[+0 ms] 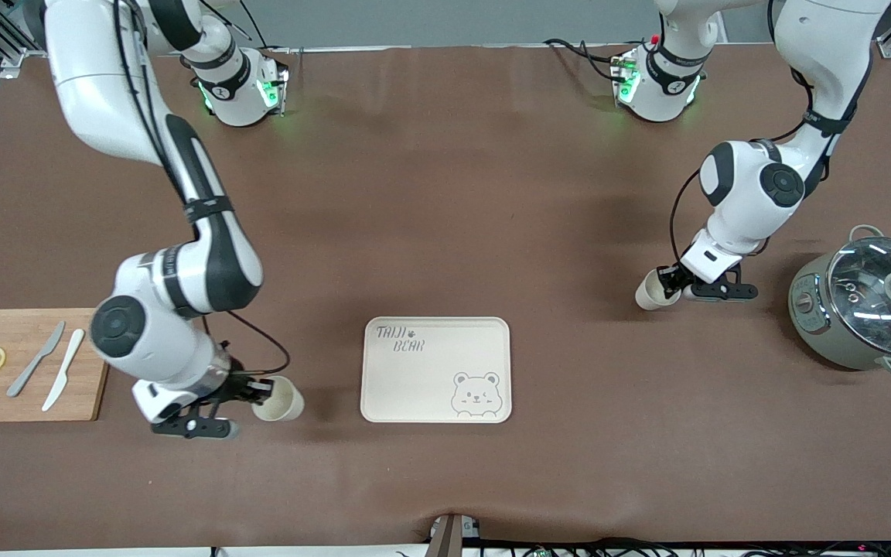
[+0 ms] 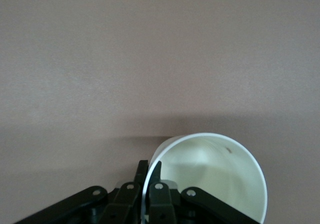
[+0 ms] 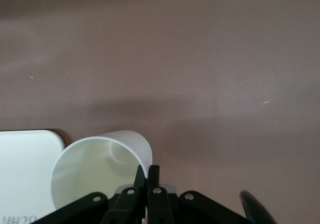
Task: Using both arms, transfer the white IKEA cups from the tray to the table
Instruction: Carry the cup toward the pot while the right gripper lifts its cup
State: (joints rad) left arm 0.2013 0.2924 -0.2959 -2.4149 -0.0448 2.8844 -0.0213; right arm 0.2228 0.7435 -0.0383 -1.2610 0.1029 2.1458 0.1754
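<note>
Two white IKEA cups are each held by the rim. My right gripper point(image 1: 254, 389) is shut on the wall of one cup point(image 1: 279, 400), which hangs tilted over the table between the cutting board and the tray. In the right wrist view the fingers point(image 3: 155, 176) pinch that cup point(image 3: 95, 169) with one inside and one outside. My left gripper point(image 1: 673, 282) is shut on the other cup point(image 1: 653, 292), tilted over the table between the tray and the pot. The left wrist view shows its fingers point(image 2: 140, 176) clamped on the rim of this cup point(image 2: 215, 181).
A cream tray point(image 1: 422, 387) printed with a bear lies mid-table; its corner point(image 3: 25, 169) shows in the right wrist view. A wooden cutting board point(image 1: 82, 402) with two lemon slices and two knives lies at the right arm's end. A lidded pot point(image 1: 867, 302) stands at the left arm's end.
</note>
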